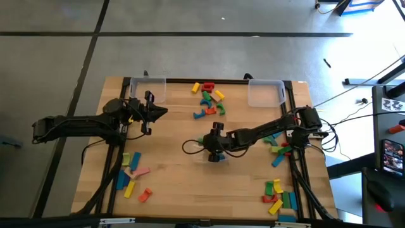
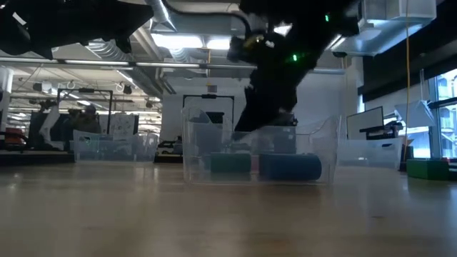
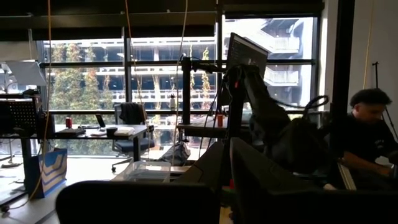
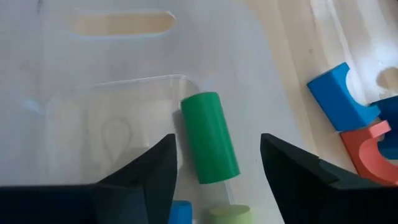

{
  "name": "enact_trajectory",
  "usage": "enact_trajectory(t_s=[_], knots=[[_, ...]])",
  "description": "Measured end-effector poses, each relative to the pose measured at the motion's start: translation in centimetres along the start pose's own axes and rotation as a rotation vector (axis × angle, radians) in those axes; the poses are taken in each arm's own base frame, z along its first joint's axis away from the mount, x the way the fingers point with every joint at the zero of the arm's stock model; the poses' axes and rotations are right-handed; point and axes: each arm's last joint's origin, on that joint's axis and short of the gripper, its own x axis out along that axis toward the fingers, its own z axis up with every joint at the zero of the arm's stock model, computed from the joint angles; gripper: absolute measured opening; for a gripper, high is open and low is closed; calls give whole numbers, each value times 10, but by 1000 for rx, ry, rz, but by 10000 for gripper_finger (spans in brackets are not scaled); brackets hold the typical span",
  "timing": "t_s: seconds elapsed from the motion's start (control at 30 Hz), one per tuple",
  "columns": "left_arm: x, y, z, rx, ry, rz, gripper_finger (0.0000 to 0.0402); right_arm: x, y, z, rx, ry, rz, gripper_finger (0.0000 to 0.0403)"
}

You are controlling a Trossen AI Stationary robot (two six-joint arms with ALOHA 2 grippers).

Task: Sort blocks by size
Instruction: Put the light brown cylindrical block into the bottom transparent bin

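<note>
Wooden table [image 1: 177, 171] under scattered blocks [image 1: 209, 101]; right gripper [image 4: 217, 171] fingers apart over a green cylinder [image 4: 209, 137], left gripper [image 1: 150, 113] pinched together.

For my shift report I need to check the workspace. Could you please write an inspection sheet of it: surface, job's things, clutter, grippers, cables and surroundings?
Surface: wooden table, a clear bin in the middle.
Job's things: block piles at the far middle, near left, right edge and near right; a green cylinder lies in the clear bin under the right gripper.
Clutter: two more clear bins at the far edge.
Grippers: right gripper open over the green cylinder; left gripper shut, empty, at the left.
Cables: loose leads on the floor at the right.
Surroundings: a seated person beyond the table.
</note>
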Motion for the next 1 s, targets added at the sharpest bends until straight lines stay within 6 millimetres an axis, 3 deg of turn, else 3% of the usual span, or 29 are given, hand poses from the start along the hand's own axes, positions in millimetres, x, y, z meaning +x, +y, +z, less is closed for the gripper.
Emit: enact_trajectory(t_s=[0.23, 0.4, 0.8, 1.0], knots=[[0, 0, 0, 0, 0, 0, 24, -37, 18, 29, -48, 70, 40, 224], [0, 0, 0, 0, 2, 0, 24, -64, 34, 35, -46, 133, 61, 224], [0, 0, -1, -2, 9, 0, 24, -135, 70, 14, 45, 220, 182, 224], [0, 0, -1, -2, 8, 0, 24, -158, 88, -6, 117, 316, 171, 224]])
